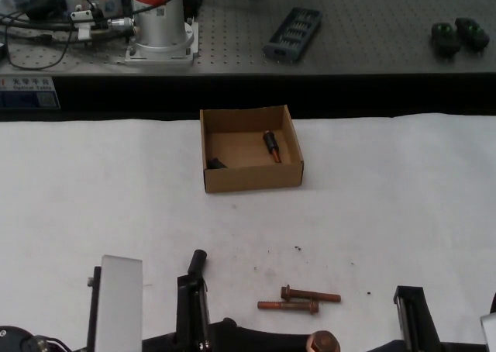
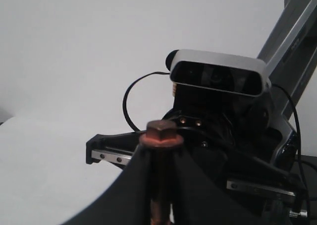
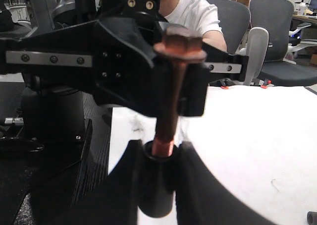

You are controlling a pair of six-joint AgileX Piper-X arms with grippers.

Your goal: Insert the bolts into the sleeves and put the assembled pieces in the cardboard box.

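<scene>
My left gripper [image 2: 159, 160] is shut on a copper bolt [image 2: 160, 138], whose hexagonal head stands above the dark fingers. In the right wrist view the bolt [image 3: 174, 86] points down with its tip in the mouth of a black sleeve [image 3: 156, 185]. My right gripper [image 3: 157, 160] is shut on that sleeve. The bolt's head [image 1: 324, 341] sits at the near edge of the high view. The cardboard box [image 1: 252, 179] stands mid-table, open, with an assembled piece [image 1: 271, 145] and a dark piece [image 1: 215, 164] inside. Two loose bolts [image 1: 310, 295] lie side by side on the white sheet, and a black sleeve [image 1: 198, 259] lies to their left.
Behind the white sheet runs a perforated bench with a metal post [image 1: 159, 18], a black tray [image 1: 293, 32] and two dark items [image 1: 459, 36]. A seated person in a white shirt [image 3: 190, 9] and office chairs [image 3: 275, 31] are in the room behind.
</scene>
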